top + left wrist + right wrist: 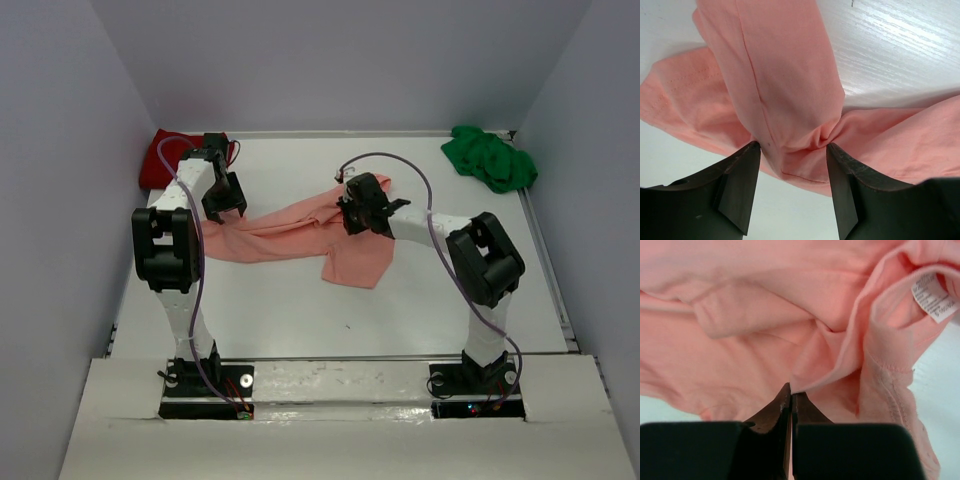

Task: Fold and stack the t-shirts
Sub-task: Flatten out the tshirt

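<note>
The salmon-pink t-shirt lies crumpled in a long band across the middle of the table. My left gripper hangs open over the shirt's left end. In the left wrist view the shirt bunches between the spread fingers of the gripper, and neither finger pinches it. My right gripper is shut on a fold of the same shirt, next to the collar with its white label; its jaws meet on the cloth edge. The dark red t-shirt and the bright green t-shirt lie in the back corners.
The white table is boxed in by grey walls on the left, back and right. The dark red t-shirt lies just behind the left arm's wrist. Both arm bases stand at the near edge.
</note>
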`<state>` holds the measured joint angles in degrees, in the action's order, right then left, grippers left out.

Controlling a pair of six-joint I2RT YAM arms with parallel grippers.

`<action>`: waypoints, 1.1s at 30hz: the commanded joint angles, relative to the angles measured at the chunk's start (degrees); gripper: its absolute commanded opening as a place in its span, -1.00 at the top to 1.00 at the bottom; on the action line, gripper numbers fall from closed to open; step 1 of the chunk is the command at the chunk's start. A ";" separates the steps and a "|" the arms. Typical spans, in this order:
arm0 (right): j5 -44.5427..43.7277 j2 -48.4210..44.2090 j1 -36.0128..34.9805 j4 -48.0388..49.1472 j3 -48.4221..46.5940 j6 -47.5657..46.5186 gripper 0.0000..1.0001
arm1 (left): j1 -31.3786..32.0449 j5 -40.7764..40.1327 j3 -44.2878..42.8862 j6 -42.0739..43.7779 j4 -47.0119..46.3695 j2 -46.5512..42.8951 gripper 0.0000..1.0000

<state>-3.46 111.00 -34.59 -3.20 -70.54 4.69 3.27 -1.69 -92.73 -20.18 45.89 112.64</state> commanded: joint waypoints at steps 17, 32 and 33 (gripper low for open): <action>28.78 17.22 15.68 -34.77 -64.62 25.02 1.00 | -0.10 -0.15 0.88 -0.38 -0.36 -2.77 -0.33; 24.91 24.00 20.44 -30.99 -71.75 23.00 1.00 | -0.28 -1.73 0.45 -2.05 1.39 -4.97 -0.50; 24.82 24.26 21.05 -30.99 -72.19 23.00 1.00 | -0.37 -1.65 0.18 -2.05 1.48 -5.06 -0.51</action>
<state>22.06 136.38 -15.00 -37.69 -138.08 28.27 3.25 -2.66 -91.20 -21.50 45.52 111.92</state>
